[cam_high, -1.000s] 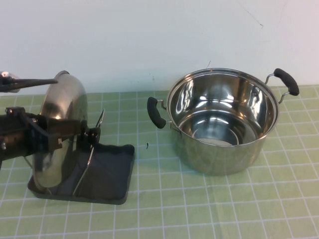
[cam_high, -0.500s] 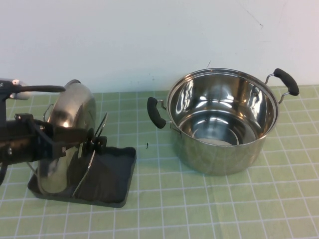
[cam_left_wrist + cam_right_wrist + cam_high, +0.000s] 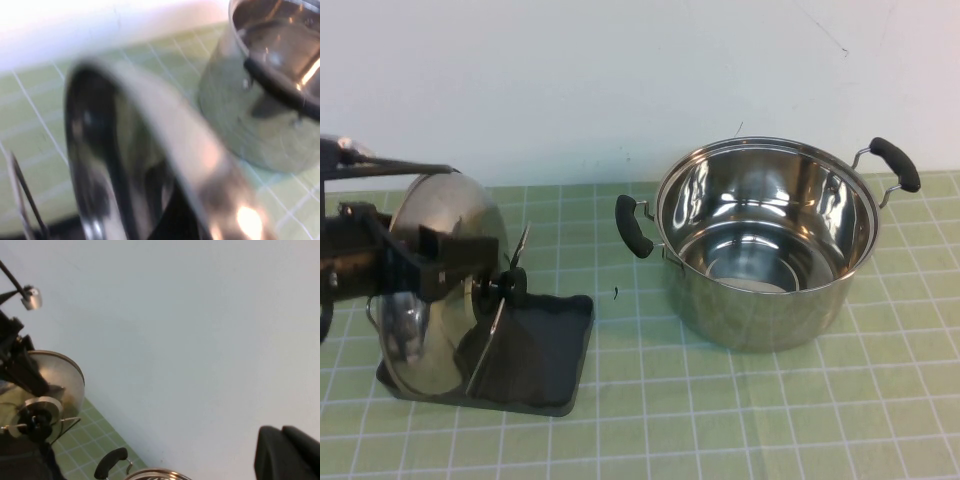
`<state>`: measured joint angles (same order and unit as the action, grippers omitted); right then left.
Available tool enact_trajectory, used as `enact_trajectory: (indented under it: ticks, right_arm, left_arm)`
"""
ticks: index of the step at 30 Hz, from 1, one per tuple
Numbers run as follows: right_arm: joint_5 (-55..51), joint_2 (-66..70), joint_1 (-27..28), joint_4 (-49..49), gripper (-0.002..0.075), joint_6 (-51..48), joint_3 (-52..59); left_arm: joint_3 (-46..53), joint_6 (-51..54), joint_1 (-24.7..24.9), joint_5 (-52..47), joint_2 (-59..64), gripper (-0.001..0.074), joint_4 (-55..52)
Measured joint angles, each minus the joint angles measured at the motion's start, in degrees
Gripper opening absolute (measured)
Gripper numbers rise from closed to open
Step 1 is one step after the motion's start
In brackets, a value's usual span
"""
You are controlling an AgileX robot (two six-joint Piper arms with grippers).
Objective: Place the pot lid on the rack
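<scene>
The rack (image 3: 535, 350) now carries the pot lid (image 3: 440, 285) on edge among its wire loops. The left gripper (image 3: 470, 270) has just released the knob, jaws spread; placement looks done. The right gripper (image 3: 287, 452), parked, is clenched empty.

- The pot lid (image 3: 440, 280) — polished steel, mirror-bright, with a black knob (image 3: 510, 287) that looks like matt plastic.
- The rack (image 3: 545, 350) — dark grey matt tray, thin shiny wire loops.
- The pot (image 3: 765, 240) — glossy stainless steel, handles in dull black.
- The mat (image 3: 720, 420) — green, matt, printed with a pale grid.
</scene>
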<state>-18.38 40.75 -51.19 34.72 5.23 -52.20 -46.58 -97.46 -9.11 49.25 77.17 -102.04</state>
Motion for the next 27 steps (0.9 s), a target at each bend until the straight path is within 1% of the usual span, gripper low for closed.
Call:
enact_trajectory:
  ticks: [3, 7, 8, 10, 13, 15, 17, 19, 21, 23, 25, 27]
  right_arm:
    - [0.28, 0.00, 0.00, 0.86, -0.0001, -0.11, 0.00]
    - [1.23, 0.00, 0.00, 4.08, -0.0001, -0.11, 0.00]
    - [1.50, 0.00, 0.00, 5.78, -0.0001, -0.11, 0.00]
    - [1.58, 0.00, 0.00, 10.47, -0.0001, -0.11, 0.00]
    - [-2.51, 0.04, 0.00, 16.93, -0.0001, -0.18, -0.43]
    - [-9.25, 0.58, 0.00, 20.33, -0.0001, -0.35, -1.51]
    - [-19.93, 1.40, 0.00, 23.46, -0.0001, -0.98, -2.88]
    - [-32.45, 2.83, 0.00, 26.15, -0.0001, -2.84, -4.35]
    - [-43.24, 4.19, 0.00, 27.06, -0.0001, -4.57, -5.86]
    - [-49.18, 4.99, 0.00, 26.38, -0.0001, -5.57, -7.27]
    - [-51.29, 4.99, 0.12, 22.90, -0.0001, -6.35, -8.68]
    - [-52.15, 4.24, 0.12, 18.77, -0.0001, -7.54, -9.54]
  left_arm:
    - [-2.06, 0.00, 0.00, -0.82, -1.60, 0.0580, 0.00]
    - [-5.12, 1.65, 0.00, -2.46, -6.14, 0.0514, -0.13]
    - [-5.78, 2.35, 0.00, -2.97, -7.58, 0.0488, -0.13]
    - [-6.90, 3.44, 0.00, -5.39, -10.43, 0.0412, -0.13]
    - [-8.37, 5.16, 0.00, -12.63, -15.33, 0.0246, -0.13]
    - [-8.95, 6.06, 0.00, -21.33, -18.70, 0.0115, 0.09]
    - [-8.93, 6.52, 0.00, -30.66, -21.15, 0.0052, 0.50]
    - [-8.83, 7.00, 0.00, -40.11, -23.21, 0.0022, 1.21]
    - [-8.37, 8.58, 0.00, -47.60, -25.12, 0.0010, 3.24]
    - [-7.82, 11.98, 0.00, -51.86, -26.27, 0.0005, 8.17]
    - [-7.60, 21.18, 0.00, -58.01, -26.95, 0.0003, 17.68]
    - [-7.71, 35.59, 0.00, -66.74, -27.11, 0.0002, 29.47]
